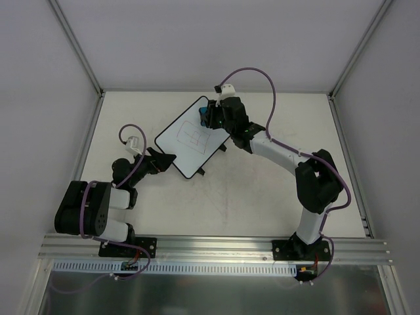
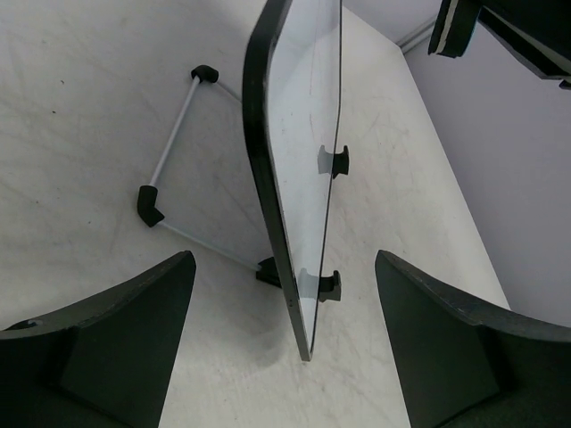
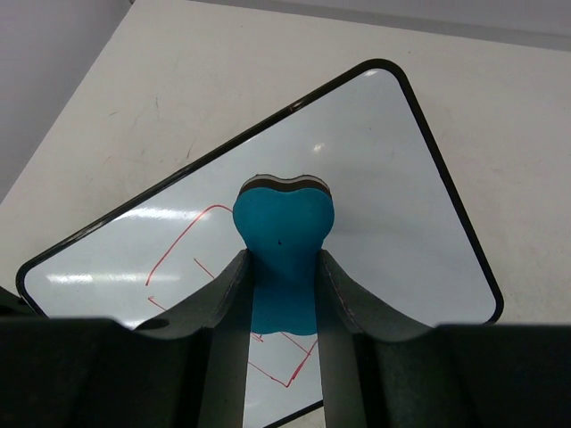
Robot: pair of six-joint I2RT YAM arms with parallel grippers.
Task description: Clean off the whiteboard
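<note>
The whiteboard (image 1: 187, 146) lies slanted at mid-table with a red line drawing (image 1: 195, 136) on it. In the right wrist view the whiteboard (image 3: 384, 178) lies across the middle of the frame, with the drawing (image 3: 183, 245) at lower left. My right gripper (image 1: 210, 117) (image 3: 282, 263) is shut on a blue eraser (image 3: 284, 223) over the board's far part; I cannot tell whether it touches. My left gripper (image 1: 165, 161) (image 2: 284, 299) is open. Its jaws stand wide on either side of the board's near edge (image 2: 299, 312) without touching it.
A wire stand (image 2: 169, 160) with black corner pieces props the board from behind. Black clips (image 2: 332, 160) sit on the board's edge. Faint red marks (image 1: 226, 197) stain the table. Walls and corner posts (image 1: 82, 52) close in the back and sides.
</note>
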